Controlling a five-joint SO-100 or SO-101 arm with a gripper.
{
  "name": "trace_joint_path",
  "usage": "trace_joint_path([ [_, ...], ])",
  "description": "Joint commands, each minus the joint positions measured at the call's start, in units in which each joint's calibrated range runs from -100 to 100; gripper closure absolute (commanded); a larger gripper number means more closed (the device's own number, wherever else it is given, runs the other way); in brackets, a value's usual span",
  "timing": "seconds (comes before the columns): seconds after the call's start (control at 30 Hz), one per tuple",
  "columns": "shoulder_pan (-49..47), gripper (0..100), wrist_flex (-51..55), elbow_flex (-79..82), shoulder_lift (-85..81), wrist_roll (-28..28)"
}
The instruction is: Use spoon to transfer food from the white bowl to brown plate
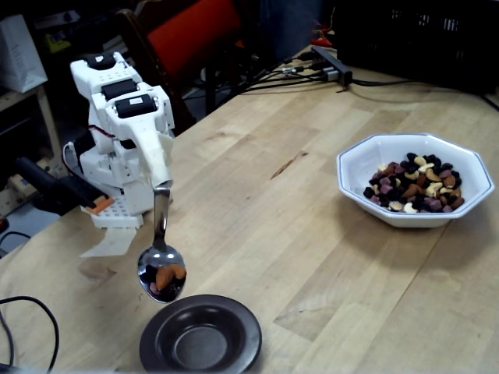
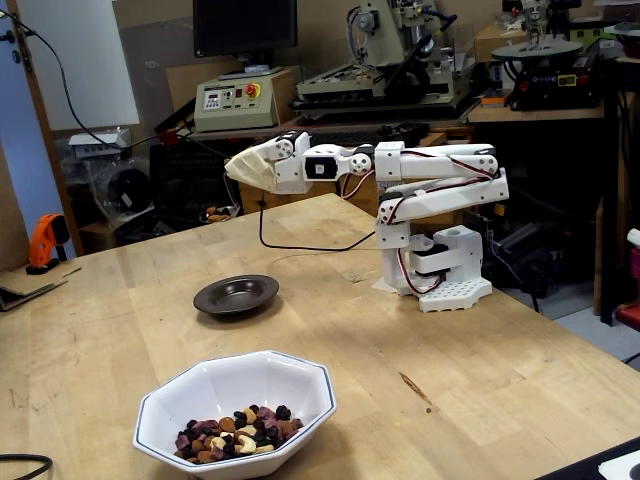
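Observation:
My gripper (image 1: 161, 185) is shut on the handle of the silver spoon (image 1: 161, 269). The spoon hangs down, its bowl holding a few pieces of food (image 1: 167, 274), just above the far left rim of the brown plate (image 1: 242, 327). The plate's centre looks empty. The white bowl (image 1: 366, 160) stands at the right with a heap of food (image 1: 413, 187). In the other fixed view the arm reaches left, its gripper (image 2: 238, 166) above the plate (image 2: 210, 298). The spoon is discernible there. The white bowl (image 2: 250, 375) with food (image 2: 235, 436) stands in front.
A power strip (image 1: 331, 66) and cables lie at the table's far edge, with a red chair (image 1: 187, 31) behind. A black cable (image 1: 31, 312) loops at the left edge. A cable (image 2: 300, 245) crosses the table by the arm's base (image 2: 440, 275).

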Motion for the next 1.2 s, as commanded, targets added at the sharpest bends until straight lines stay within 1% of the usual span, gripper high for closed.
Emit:
trace_joint_path([
  [0.0, -0.06, 96, 3.80, -0.85, -3.72, 0.15],
  [0.13, -0.06, 96, 6.56, -0.85, -4.07, 1.03],
  [0.33, -0.13, 96, 7.98, -0.85, -4.15, 5.81],
  [0.47, -0.13, 96, 8.22, -0.85, -4.15, 7.86],
  [0.63, -0.21, 96, 8.30, -0.76, -3.55, 9.47],
  [0.93, -0.43, 96, 8.30, 4.37, -4.15, 12.21],
  [1.17, -5.24, 96, 8.30, 4.81, -4.24, 13.97],
])
